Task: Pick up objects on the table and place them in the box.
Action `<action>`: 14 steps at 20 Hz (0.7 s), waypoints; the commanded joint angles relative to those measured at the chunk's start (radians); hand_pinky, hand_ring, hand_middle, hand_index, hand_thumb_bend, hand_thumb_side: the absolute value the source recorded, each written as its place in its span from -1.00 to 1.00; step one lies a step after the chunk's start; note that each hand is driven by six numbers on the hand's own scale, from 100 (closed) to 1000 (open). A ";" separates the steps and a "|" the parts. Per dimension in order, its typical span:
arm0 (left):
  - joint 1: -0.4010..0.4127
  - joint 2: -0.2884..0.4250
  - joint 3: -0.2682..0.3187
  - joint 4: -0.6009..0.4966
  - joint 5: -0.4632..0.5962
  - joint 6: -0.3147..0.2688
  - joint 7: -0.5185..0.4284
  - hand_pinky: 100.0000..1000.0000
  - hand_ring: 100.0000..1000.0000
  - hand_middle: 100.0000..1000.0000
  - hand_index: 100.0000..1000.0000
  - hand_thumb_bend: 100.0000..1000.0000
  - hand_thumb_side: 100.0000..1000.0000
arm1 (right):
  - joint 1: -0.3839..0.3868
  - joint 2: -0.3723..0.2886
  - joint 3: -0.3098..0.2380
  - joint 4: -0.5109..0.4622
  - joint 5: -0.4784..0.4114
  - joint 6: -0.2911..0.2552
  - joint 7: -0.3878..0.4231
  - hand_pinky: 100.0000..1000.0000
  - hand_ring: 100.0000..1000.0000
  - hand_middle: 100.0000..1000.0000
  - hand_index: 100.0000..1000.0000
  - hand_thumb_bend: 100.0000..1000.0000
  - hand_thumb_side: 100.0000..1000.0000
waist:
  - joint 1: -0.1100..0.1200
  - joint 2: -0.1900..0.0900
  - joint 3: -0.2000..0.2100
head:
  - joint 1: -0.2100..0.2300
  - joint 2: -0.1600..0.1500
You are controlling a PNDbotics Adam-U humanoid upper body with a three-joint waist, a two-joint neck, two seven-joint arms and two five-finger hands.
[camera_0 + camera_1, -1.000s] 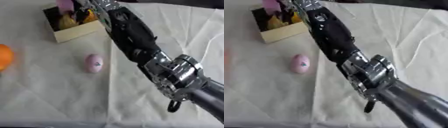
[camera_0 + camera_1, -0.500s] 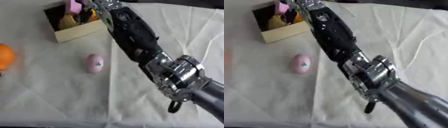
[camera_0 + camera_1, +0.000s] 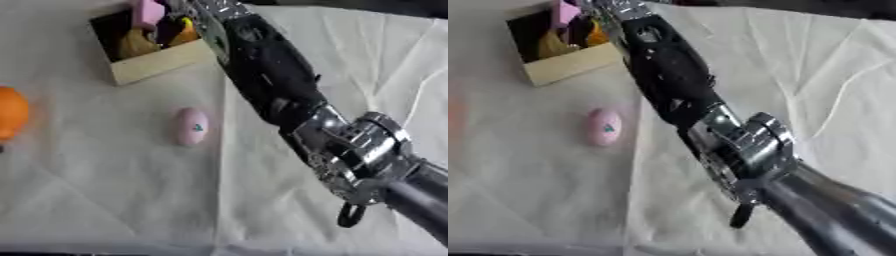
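The right arm reaches from the lower right diagonally across the cloth-covered table (image 3: 105, 200) to the far left corner, where the right hand (image 3: 188, 9) sits at the rim of the cardboard box (image 3: 157, 62); only a sliver of the hand shows at the top edge, so I cannot tell whether its fingers are spread or closed on anything. A pink block (image 3: 147, 11) stands at the box's far side just beside the hand, and whether the hand touches it is unclear. Inside the box lie yellow and orange pieces (image 3: 140, 42), too jumbled to name. Two things wait on the cloth: a pink egg-shaped object (image 3: 192, 126) with a small dark mark, lying near the arm and well short of the box, and an orange round object (image 3: 10, 112), cut off by the left edge. The egg looks smooth, hard and light, likely to roll or slip from a pinch at its ends; taking it across its middle, thumb opposite fingers, seems safest. The orange one looks bulkier and probably needs a wider, wrapping hold. The left hand does not show.
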 commanded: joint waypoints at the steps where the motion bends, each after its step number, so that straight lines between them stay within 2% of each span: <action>1: -0.002 0.018 0.004 -0.019 -0.002 0.000 -0.002 0.57 0.57 0.51 0.64 -1.00 0.21 | -0.023 -0.060 0.015 -0.076 -0.071 -0.024 -0.001 0.74 0.89 0.59 0.99 -0.97 -0.76 | 0.012 -0.019 -0.003 | 0.011 0.004; 7: 0.001 0.030 0.010 -0.019 -0.010 -0.001 0.004 0.57 0.57 0.51 0.64 -1.00 0.20 | 0.004 -0.257 0.142 -0.304 -0.296 -0.122 0.110 0.66 0.83 0.48 0.82 -1.00 -0.81 | 0.002 -0.020 -0.014 | 0.038 0.004; 11: 0.000 0.038 0.010 -0.019 -0.015 -0.001 0.005 0.57 0.57 0.52 0.64 -1.00 0.20 | 0.048 -0.367 0.211 -0.489 -0.433 -0.120 0.186 0.65 0.82 0.48 0.81 -0.94 -0.79 | 0.003 -0.023 -0.021 | 0.042 0.004; 14: 0.002 0.040 0.011 -0.019 -0.018 -0.002 0.005 0.57 0.57 0.52 0.64 -1.00 0.20 | 0.079 -0.431 0.252 -0.589 -0.513 -0.106 0.240 0.64 0.81 0.48 0.81 -0.98 -0.75 | 0.002 -0.025 -0.026 | 0.046 0.004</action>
